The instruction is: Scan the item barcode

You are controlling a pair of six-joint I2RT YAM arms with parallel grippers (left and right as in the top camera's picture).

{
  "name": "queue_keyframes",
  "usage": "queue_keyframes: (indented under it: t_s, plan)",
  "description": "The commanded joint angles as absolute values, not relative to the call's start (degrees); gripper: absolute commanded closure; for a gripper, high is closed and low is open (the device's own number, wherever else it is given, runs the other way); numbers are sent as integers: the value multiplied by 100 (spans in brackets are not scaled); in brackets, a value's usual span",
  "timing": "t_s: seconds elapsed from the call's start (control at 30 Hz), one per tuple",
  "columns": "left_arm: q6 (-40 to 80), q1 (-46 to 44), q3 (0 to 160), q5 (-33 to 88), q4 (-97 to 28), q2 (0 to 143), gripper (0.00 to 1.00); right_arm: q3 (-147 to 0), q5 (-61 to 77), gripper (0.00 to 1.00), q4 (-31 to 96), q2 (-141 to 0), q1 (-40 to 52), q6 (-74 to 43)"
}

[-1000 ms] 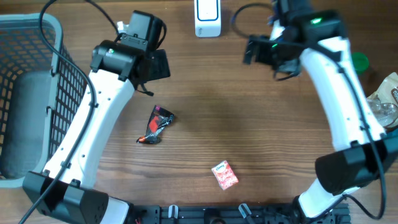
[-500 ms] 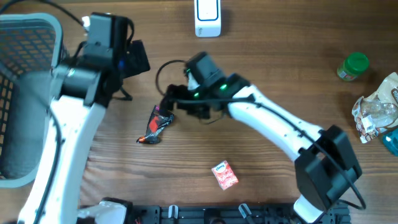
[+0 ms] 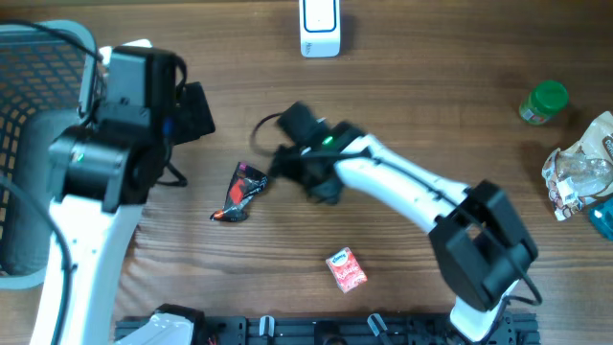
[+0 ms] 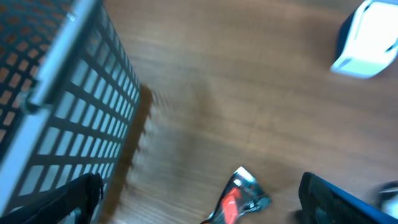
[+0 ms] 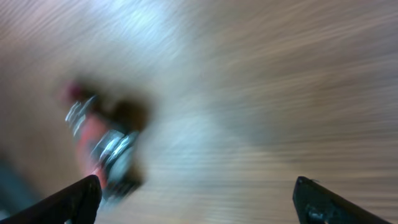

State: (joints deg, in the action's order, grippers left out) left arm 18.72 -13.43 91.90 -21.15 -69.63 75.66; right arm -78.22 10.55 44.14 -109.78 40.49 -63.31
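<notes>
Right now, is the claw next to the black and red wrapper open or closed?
Open. Fingertips of the right gripper sit at opposite edges of its wrist view, bare table between; the wrapper lies ahead, ungripped.

Wire basket (image 3: 29,96) left — green-capped bottle (image 3: 544,103) right

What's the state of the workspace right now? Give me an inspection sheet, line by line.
Surface: wooden table, no spills seen.
Job's things: black-and-red wrapper lying flat; small red packet near front edge; white scanner at far edge.
Clutter: green-capped bottle and crumpled clear bag at right.
Hands: left hand open, empty; right hand open, beside the wrapper, holding nothing.
Cables: black cable looped by the right hand.
Surroundings: wire basket at left.
</notes>
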Motion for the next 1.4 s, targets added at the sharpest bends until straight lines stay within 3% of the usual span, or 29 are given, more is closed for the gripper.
queue_keyframes:
  t_s: [0.0, 0.13, 0.27, 0.47, 0.53, 0.67, 0.87, 0.97, 1.07, 1.1, 1.27, 1.37]
  plan:
    - [1350, -1339, 8709, -2217, -7015, 7975, 0, -7826, 419, 0, 4790, -10774, 2897, -5419]
    - [1280, -1511, 7926, -2097, -7303, 8368, 0, -7826, 1282, 1, 5214, -10737, 1081, -3876]
    - [972, -2049, 7478, -1367, -7575, 8827, 0, -7826, 1341, 1, 5387, -10737, 207, -3260]
    - [777, -2655, 7369, -1481, -7380, 9738, 0, -7826, 1343, 0, 5201, -10737, 213, -3153]
    - [764, -2659, 7308, -1542, -7260, 10095, 4, -7826, 1365, 0, 5181, -10737, 242, -3148]
    - [768, -2659, 7098, -2322, -7185, 10696, 6, -7826, 1361, 0, 5137, -10737, 266, -3146]
    - [775, -2659, 6580, -2300, -6584, 10770, 6, -7826, 1363, 0, 4998, -10737, 268, -3151]
    - [790, -2659, 6405, -2298, -6084, 10770, 15, -7826, 1363, 1, 4998, -10737, 268, -3151]
    - [792, -2659, 6246, -2257, -5669, 10770, 14, -7826, 1363, 1, 5006, -10737, 268, -3148]
    - [790, -2659, 6213, -2259, -5601, 10770, 18, -7826, 1363, 1, 5006, -10737, 268, -3148]
    - [792, -2659, 6211, -2259, -5621, 10770, 64, -7826, 1361, 1, 4987, -10737, 268, -3151]
    - [792, -2659, 6211, -2261, -5655, 10768, 68, -7826, 1361, 1, 4984, -10737, 268, -3148]
